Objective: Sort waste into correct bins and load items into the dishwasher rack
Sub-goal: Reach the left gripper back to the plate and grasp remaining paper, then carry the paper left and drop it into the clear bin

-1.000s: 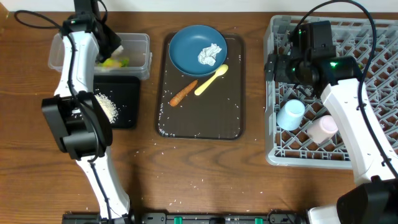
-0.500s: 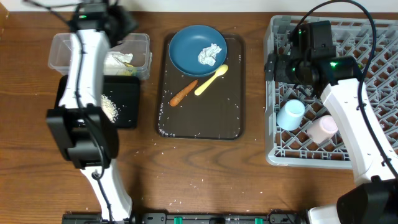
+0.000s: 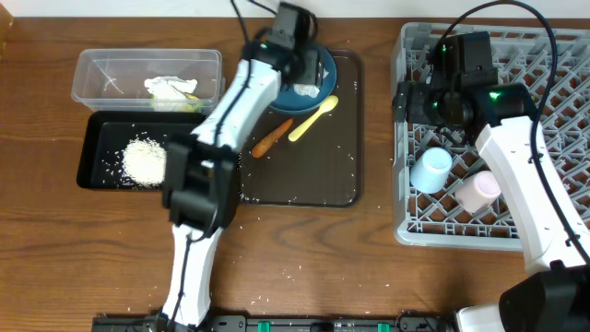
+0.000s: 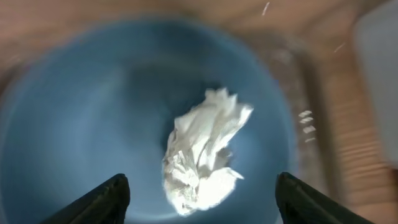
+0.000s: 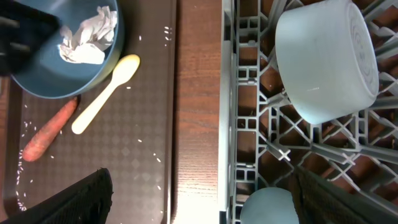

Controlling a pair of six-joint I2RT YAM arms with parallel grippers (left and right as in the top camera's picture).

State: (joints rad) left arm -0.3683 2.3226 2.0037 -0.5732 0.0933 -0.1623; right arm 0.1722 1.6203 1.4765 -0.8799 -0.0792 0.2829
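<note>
My left gripper [image 3: 304, 57] is open and hovers over the large blue bowl [image 3: 323, 66] on the brown serving tray [image 3: 304, 180]. In the left wrist view my open jaws [image 4: 202, 199] straddle a crumpled white tissue [image 4: 205, 152] lying in the bowl [image 4: 74, 124]. A yellow spoon [image 3: 313, 118] and an orange carrot piece [image 3: 272, 138] lie on the tray beside the bowl. The clear tub [image 3: 101, 69] holds tissue and a yellow-green wrapper [image 3: 175, 89]. The black tray [image 3: 97, 138] holds white rice [image 3: 145, 159]. My right gripper [image 3: 410, 101] is open and empty at the rack's [image 3: 461, 231] left edge.
Two small cups [image 3: 431, 171] [image 3: 479, 189] sit upside down in the rack. A white bowl [image 5: 326, 59] lies upside down in the rack in the right wrist view. Loose rice grains are scattered on the brown tray and on the table [image 3: 277, 275].
My left arm has swung right from the clear tub to above the blue bowl, uncovering the black tray. The right arm has not moved.
</note>
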